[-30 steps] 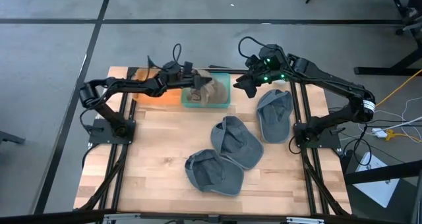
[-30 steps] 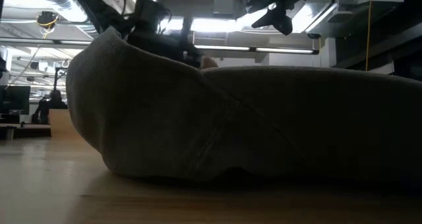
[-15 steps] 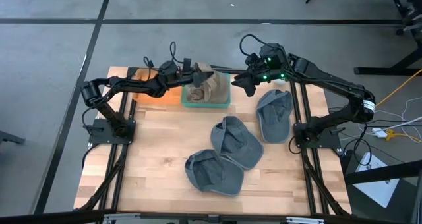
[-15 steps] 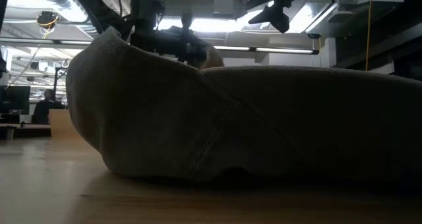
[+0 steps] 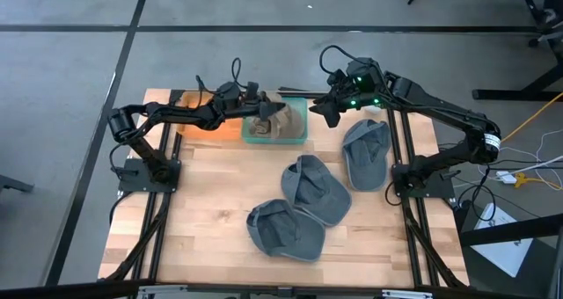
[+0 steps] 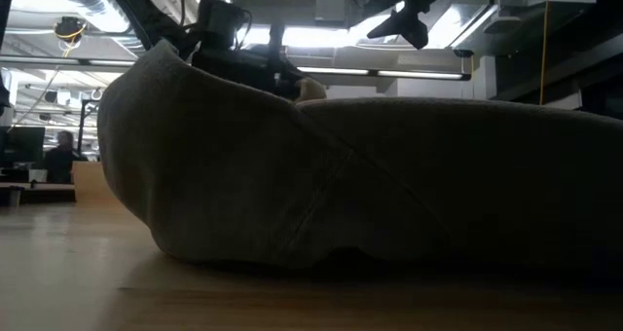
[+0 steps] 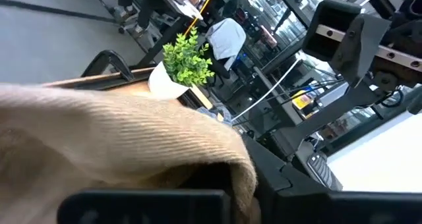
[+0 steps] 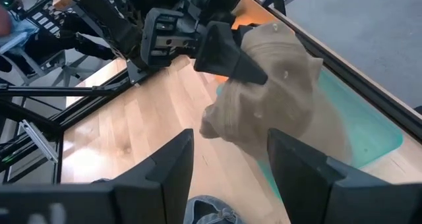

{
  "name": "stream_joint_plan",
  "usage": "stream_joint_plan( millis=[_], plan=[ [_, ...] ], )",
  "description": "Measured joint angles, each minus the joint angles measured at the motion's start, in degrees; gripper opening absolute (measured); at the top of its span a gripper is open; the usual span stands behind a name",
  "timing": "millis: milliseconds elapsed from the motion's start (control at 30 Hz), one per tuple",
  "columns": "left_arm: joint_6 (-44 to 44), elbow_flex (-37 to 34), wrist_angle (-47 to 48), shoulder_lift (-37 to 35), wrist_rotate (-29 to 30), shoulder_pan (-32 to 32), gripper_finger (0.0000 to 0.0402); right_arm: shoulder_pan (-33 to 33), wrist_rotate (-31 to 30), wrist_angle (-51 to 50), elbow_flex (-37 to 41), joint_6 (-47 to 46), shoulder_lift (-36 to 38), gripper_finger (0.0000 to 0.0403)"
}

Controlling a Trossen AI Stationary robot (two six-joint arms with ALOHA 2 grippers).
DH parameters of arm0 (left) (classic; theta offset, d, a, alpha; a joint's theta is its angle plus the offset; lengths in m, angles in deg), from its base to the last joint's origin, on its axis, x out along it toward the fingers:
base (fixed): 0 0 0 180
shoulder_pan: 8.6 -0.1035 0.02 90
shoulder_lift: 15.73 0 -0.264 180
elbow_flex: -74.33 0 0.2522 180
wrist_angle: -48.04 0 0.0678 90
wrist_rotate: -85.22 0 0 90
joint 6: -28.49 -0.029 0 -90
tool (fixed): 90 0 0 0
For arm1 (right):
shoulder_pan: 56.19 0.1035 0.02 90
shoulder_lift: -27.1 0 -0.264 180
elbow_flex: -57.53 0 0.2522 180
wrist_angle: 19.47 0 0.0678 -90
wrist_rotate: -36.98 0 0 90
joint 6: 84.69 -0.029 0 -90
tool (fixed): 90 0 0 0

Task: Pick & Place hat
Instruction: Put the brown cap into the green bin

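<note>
A tan corduroy hat [image 5: 276,120] sits in a teal bin [image 5: 300,139] at the table's far edge, and the right wrist view shows the hat [image 8: 290,105] crumpled over the bin [image 8: 376,135]. My left gripper [image 5: 256,106] reaches in from the left and is shut on it. My right gripper [image 5: 328,114] hovers open just right of the bin, touching nothing. Three grey hats [image 5: 367,154], [image 5: 315,190], [image 5: 283,230] lie on the table. My left gripper holds the tan hat at its upper edge [image 8: 258,71], on the side toward the table's left, coming in roughly level from the left. The cloth [image 7: 132,135] bunches between the fingers. The hat hangs below them, its lower part inside the teal bin.
One grey hat [image 6: 370,185] fills the low view's foreground and hides most of the table behind it. The dark arm frames run along both sides of the table. Bare wood shows on the near left part of the table [image 5: 202,202].
My left gripper moved the tan hat a little, then brought it back to about where it was. It stayed shut on the hat throughout.
</note>
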Motion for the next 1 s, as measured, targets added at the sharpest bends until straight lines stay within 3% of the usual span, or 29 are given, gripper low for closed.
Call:
stream_joint_plan(
  millis=[333,500,867,1000],
  plan=[
    [-4.7,0.0,3.3,0.2,1.5,0.1,0.0015,0.0,0.0,0.0,0.0,0.0,0.0,0.0191],
    [-5.9,0.0,8.2,-0.3,-0.5,-0.4,0.0010,0.0,0.0,0.0,0.0,0.0,0.0,0.0191],
    [-5.5,0.0,27.7,-2.9,-0.7,-4.0,0.0052,0.0,0.0,0.0,0.0,1.4,0.0,0.0191],
    [-5.7,0.0,31.0,-3.7,-1.6,-4.7,0.0076,0.0,0.0,0.0,0.0,1.6,0.0,0.0191]
  ],
)
